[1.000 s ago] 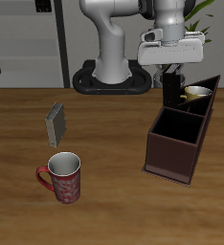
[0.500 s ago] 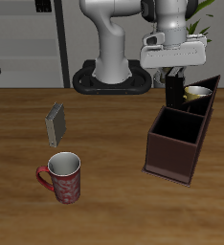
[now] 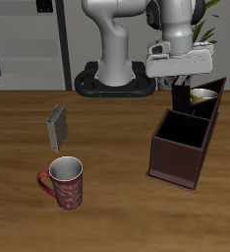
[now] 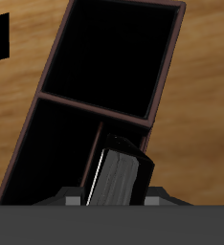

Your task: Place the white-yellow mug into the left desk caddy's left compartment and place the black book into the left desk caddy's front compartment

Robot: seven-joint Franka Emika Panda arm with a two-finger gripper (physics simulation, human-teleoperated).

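- Red mug [image 3: 64, 182]: stands nearest the table's front edge, well apart from the caddy; not a task item.
- Grey book [image 3: 56, 125]: stands upright farther back, apart from the red mug; not a task item.
- Caddy [image 3: 176, 160]: dark brown box set at a slant; a large section lies toward the front edge, the two narrow sections lie farther back.
- Mug [image 3: 202, 96]: already seated in the wide section at the caddy's far end, only rim and upper side showing; that half of the task is judged done.
- Book [image 3: 176, 94]: held upright above the caddy's rear part, just beside the mug; in the wrist view the book [image 4: 119, 175] is seen hanging over a narrow section next to the inner divider.
- Gripper [image 3: 178, 77]: clenched on the book's top, with the fingers pressed against its covers.
- Step in hand: carrying the book to the front compartment; release not yet made.
- Next move, as judged: the book is to be centred over the narrow section below it, kept upright and clear of the divider and the mug, lowered inside, then let go.
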